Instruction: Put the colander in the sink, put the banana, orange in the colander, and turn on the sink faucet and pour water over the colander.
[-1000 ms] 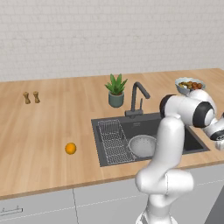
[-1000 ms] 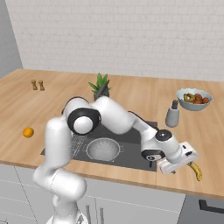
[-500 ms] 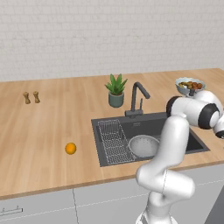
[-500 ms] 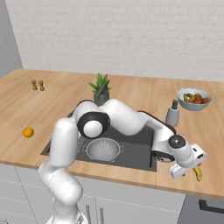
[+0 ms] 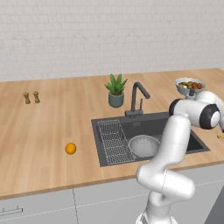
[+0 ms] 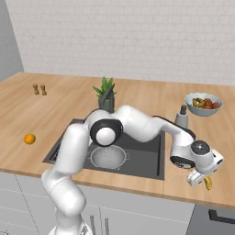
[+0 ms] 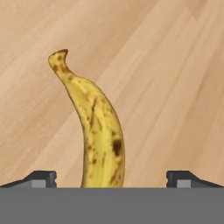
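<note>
The spotted yellow banana [image 7: 98,131] lies on the wooden counter, right of the sink, near the front edge [image 6: 208,183]. My gripper [image 7: 112,178] hangs low over it, open, with one fingertip on each side of the banana's near end and apart from it [image 6: 198,178]. The silver-grey colander [image 5: 144,146] stands in the dark sink [image 5: 192,140], also seen from the right [image 6: 108,157]. The orange [image 5: 70,148] rests on the counter left of the sink [image 6: 30,138]. Behind the basin stands the dark faucet [image 5: 138,98], with no water showing.
A white bowl of fruit [image 6: 204,103] and a small grey bottle [image 6: 182,118] stand behind the banana. A potted plant [image 5: 116,92] sits by the faucet. A wire rack [image 5: 111,138] lies in the sink's left part. Two small shakers [image 5: 31,97] stand far left.
The arm has swung further right and lower, bringing the open gripper down over the banana. Colander, orange and banana have stayed in place.
</note>
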